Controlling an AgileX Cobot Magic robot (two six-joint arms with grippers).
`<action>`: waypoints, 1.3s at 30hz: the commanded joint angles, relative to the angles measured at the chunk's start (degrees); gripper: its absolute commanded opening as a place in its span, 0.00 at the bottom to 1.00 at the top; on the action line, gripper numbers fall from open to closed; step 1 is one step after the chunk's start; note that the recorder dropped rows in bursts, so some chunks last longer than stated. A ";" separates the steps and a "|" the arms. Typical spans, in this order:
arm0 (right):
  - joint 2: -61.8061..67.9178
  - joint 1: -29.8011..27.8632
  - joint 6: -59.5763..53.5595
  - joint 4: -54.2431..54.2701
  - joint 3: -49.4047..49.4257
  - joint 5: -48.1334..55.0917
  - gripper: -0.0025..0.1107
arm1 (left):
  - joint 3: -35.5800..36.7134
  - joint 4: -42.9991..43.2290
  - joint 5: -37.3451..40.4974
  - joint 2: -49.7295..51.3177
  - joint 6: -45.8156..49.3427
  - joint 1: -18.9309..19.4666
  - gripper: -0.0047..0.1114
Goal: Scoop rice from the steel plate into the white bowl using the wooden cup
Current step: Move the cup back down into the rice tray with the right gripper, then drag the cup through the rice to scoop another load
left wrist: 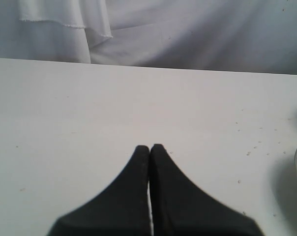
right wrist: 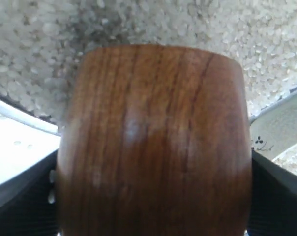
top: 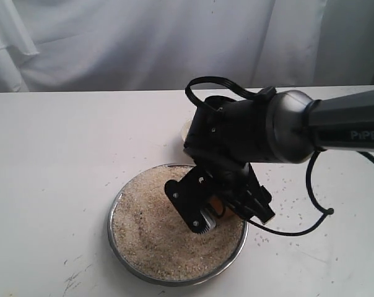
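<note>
Glossy reddish-brown wooden cup, dark-grained, sits clamped in my right gripper over beige rice; left gripper pressed closed.

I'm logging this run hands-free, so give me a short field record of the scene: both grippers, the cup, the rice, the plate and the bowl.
right gripper: closed on the wooden cup, low over the steel plate
wooden cup: gripped by its sides, close above the rice; contact unclear
rice: fills the steel plate; loose grains on the table to its right
steel plate: flat on the table
white bowl: just beyond the plate, mostly hidden by the arm
left gripper: shut, holding nothing, over the table
</note>
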 commanded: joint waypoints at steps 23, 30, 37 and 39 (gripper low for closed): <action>2.65 0.32 13.51 4.96 -0.64 -16.08 0.02 | 0.28 0.06 -0.76 -0.24 0.03 -0.15 0.04; 2.65 -3.14 13.30 14.40 -0.64 -19.80 0.02 | 0.28 0.06 -0.76 -0.24 0.03 -0.15 0.04; 2.65 -5.76 9.02 22.34 -0.64 -22.02 0.02 | 0.28 0.06 -0.76 -0.24 0.03 -0.15 0.04; 2.65 -6.46 5.57 26.42 -0.64 -22.02 0.02 | 0.28 0.06 -0.76 -0.24 0.03 -0.15 0.04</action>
